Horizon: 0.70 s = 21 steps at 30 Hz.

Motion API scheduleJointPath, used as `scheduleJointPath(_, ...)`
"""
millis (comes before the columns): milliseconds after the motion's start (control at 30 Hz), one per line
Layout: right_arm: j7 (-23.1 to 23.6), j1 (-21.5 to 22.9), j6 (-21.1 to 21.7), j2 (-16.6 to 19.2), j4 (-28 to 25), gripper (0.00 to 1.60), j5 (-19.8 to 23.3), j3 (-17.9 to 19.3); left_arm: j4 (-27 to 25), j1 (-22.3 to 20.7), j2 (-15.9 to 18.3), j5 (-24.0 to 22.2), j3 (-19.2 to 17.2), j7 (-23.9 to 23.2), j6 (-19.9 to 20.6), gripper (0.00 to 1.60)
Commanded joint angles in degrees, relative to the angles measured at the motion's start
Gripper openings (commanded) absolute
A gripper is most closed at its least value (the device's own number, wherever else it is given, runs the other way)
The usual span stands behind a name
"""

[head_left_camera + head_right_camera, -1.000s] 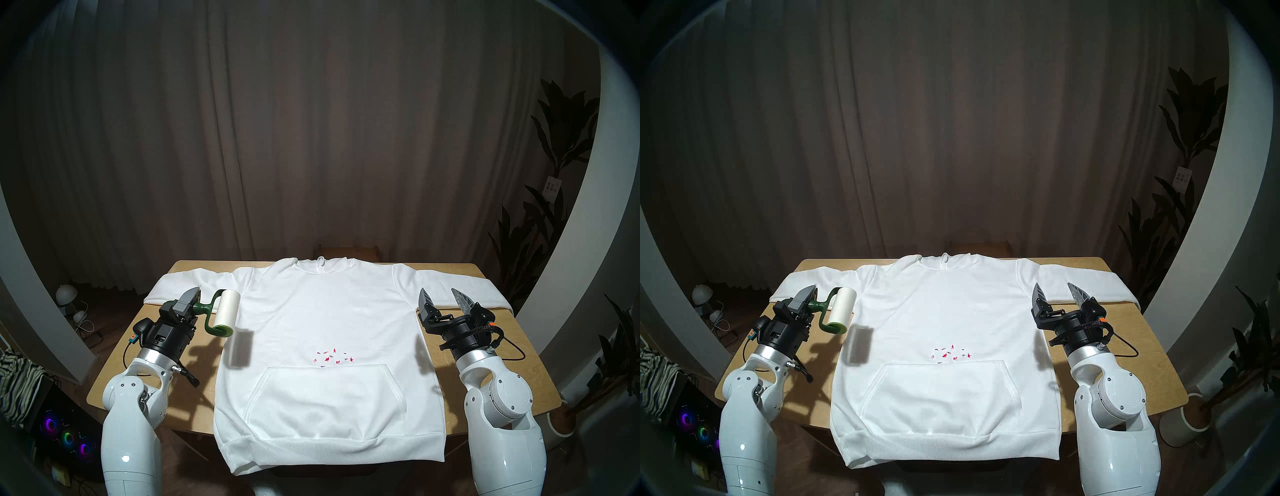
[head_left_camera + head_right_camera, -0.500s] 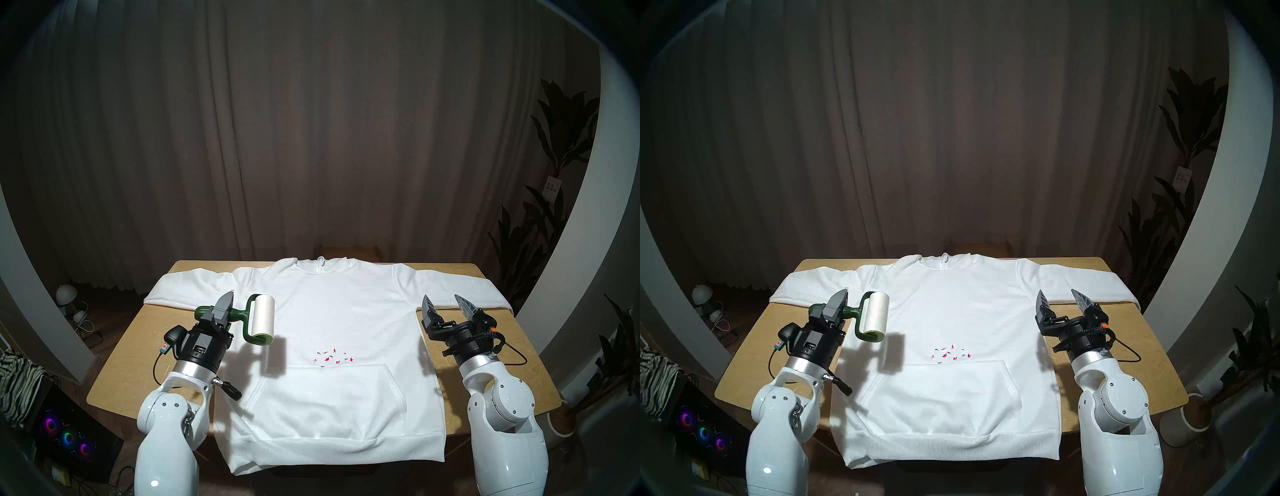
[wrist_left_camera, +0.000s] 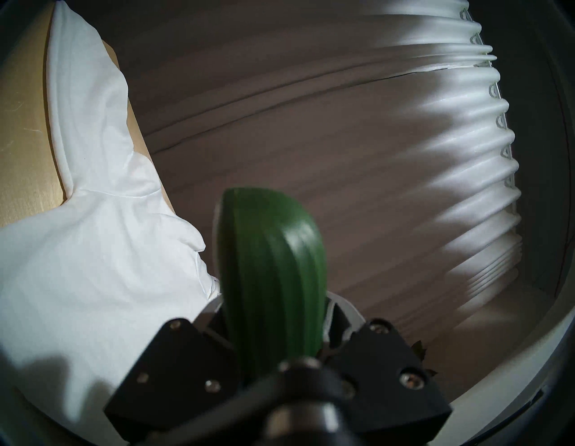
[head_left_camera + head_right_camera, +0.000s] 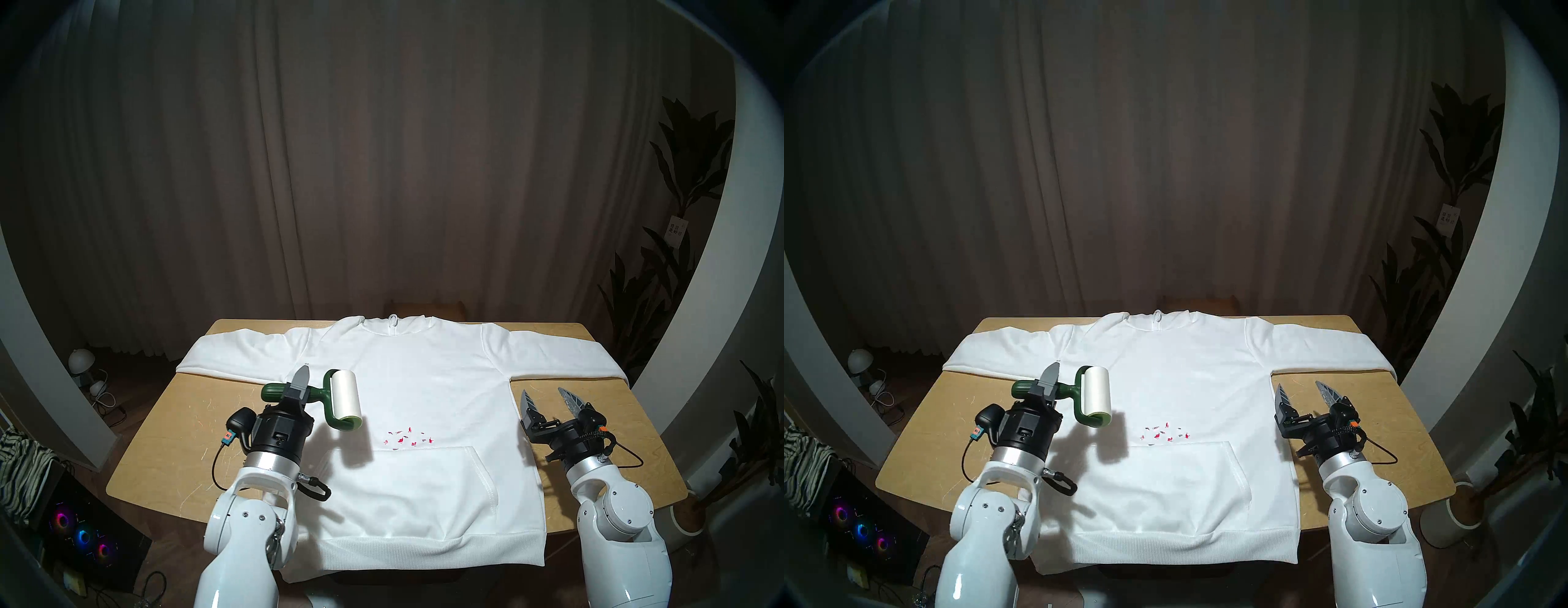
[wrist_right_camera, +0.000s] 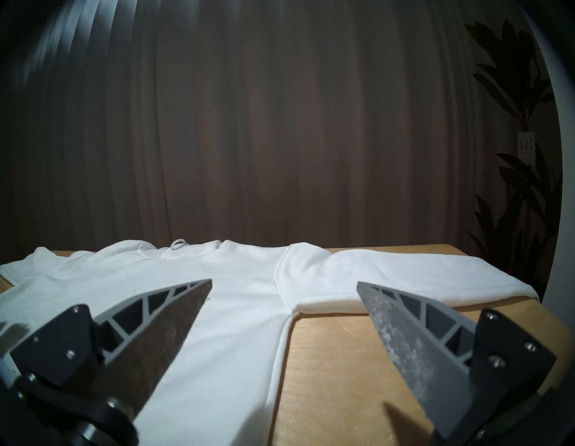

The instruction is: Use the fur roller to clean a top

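I carry the fur roller [image 4: 345, 399] above the top [image 4: 424, 382], which lies flat on the counter [image 4: 178, 429]; next I must lower its paper onto the red bits [image 4: 408, 437], which sit just above the pocket. My left jaws are closed on the green handle, and my right jaws stand wide open and empty beside the top.

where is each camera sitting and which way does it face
Head stereo pair: high at the table's near edge, looking down at the white hoodie; both arms show.
Left wrist: on its side behind the left gripper, facing the curtain; lint roller's green handle fills the middle.
Right wrist: low, level, behind the open right gripper.
Shared: hoodie, table, curtain.
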Motion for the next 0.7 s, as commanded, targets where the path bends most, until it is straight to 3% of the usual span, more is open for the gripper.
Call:
scheduleJointPath(0,0.62,3.29,-2.54,1.32,2.30,1.60,-1.97,-1.33,0.67,-1.89,3.98,3.88,7.25,1.38,-6.70,0.00)
scheduleJointPath(467,0.26,5.07,-5.63,1.78,6.70,1.60,-4.41,-1.97,5.32,-8.14,8.86,4.07,17.57,6.15,-16.71,0.00)
scheduleJointPath(667,0.50,3.63,-3.44,1.72,5.76,1.60,-4.66,-2.25,6.38,-10.05,10.06,3.28,20.58,8.01,-19.31,0.00)
